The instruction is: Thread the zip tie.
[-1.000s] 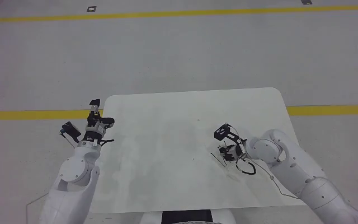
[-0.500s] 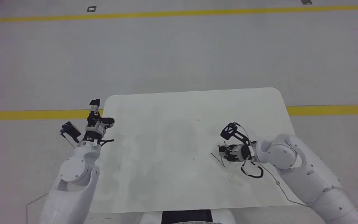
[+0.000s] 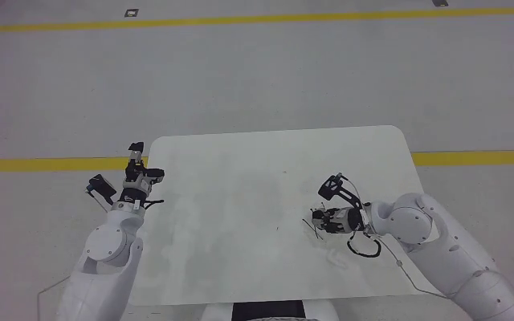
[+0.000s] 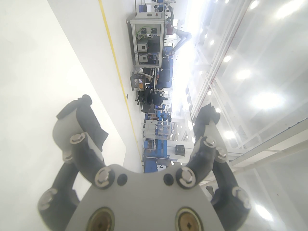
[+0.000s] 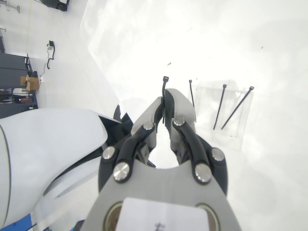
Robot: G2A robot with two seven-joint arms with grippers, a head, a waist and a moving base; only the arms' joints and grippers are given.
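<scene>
Top view: over the last second the right gripper (image 3: 321,217) draws back slightly toward the robot and its forearm swings outward. The left gripper (image 3: 138,164) keeps its post at the left edge of the table (image 3: 241,184), well apart from the clear sheet (image 5: 231,131).

Right wrist view: the right gripper's jaws are pressed together on a single black zip tie (image 5: 164,86), held just beside the sheet. Three spare ties (image 5: 221,106) lie on or at the border of the sheet, none touched by the fingers.

Left wrist view: the left gripper's fingers (image 4: 84,121) stand wide apart with nothing between them.

Meaning for the task: one tie appears to be singled out from the supply and secured, so the pick seems done. The threading itself is not yet begun, as no loop is formed. It probably needs the idle left gripper brought across toward the sheet.

Appearance of the tie: a thin, straight black strap. Its small square head projects beyond the fingertips, pointing away from the wrist, and the strap runs back between the ribbed pads. The tail end shows in the gap between the fingers. The tie is clear of the table surface.
</scene>
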